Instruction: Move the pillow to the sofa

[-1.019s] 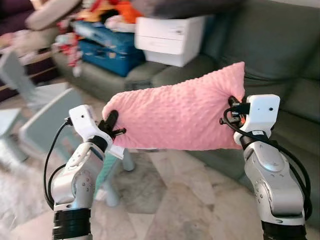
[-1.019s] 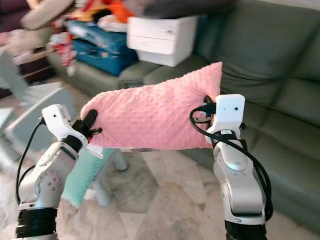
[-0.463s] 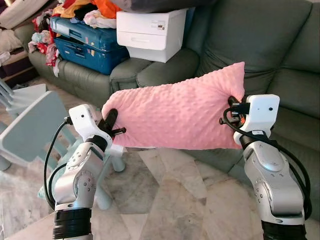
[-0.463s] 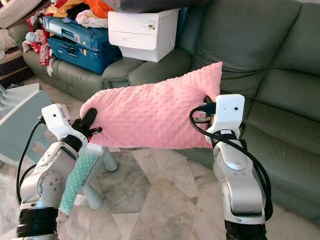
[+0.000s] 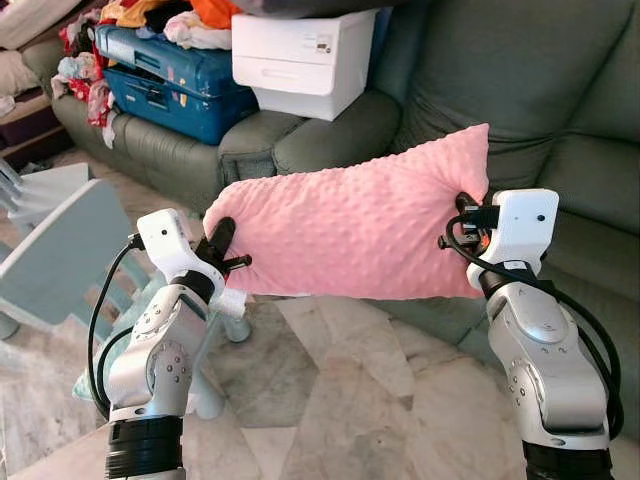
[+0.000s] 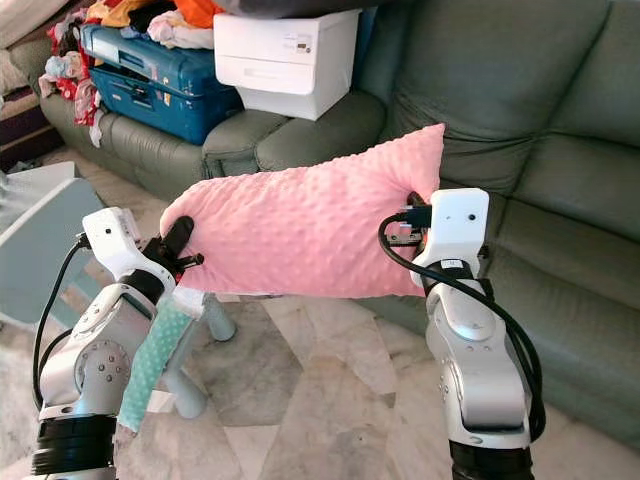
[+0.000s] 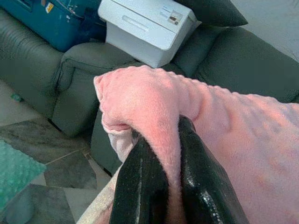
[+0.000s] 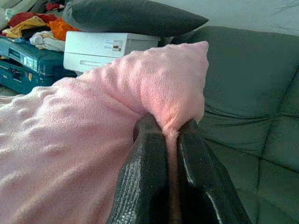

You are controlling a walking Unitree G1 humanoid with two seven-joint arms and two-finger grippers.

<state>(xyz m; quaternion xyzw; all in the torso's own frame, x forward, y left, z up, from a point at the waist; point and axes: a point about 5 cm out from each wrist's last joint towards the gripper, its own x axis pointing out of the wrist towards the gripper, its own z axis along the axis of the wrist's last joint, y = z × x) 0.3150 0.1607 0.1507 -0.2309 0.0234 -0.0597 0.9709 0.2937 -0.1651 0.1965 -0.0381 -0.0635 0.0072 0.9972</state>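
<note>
left claw: my left gripper point(image 7: 161, 186) is clamped down tight on the left end of the pink dimpled pillow point(image 5: 355, 230). Both black fingers point(image 7: 140, 182) are squeezed so close there's just a fold of fabric between them.

right claw: my right gripper point(image 8: 170, 177) is doing the same on the pillow's right end, pinching a ridge of the fleece just under its upper corner. No real gap between the fingers, only cloth.

pillow: hanging in the air, stretched between my two arms, right end higher than the left. It's not touching anything but me. The marble floor point(image 5: 330, 390) is below it, and the dark green sofa point(image 5: 560, 90) is right behind it and off to my right.

sofa stuff: a white printer point(image 5: 300, 60) sits on the left part of the sofa near an armrest, with a blue suitcase point(image 5: 165, 85) and a heap of clothes point(image 5: 160, 15) further left. A dark cushion point(image 8: 131, 16) lies on top of the printer.

other: a pale blue kids' chair point(image 5: 60, 250) stands on the floor to my left.

hard to see: from the head cameras my right fingertips are buried behind the pillow's edge. The pillow also blocks the sofa's seat front, and the far end of the sofa is cut off.
</note>
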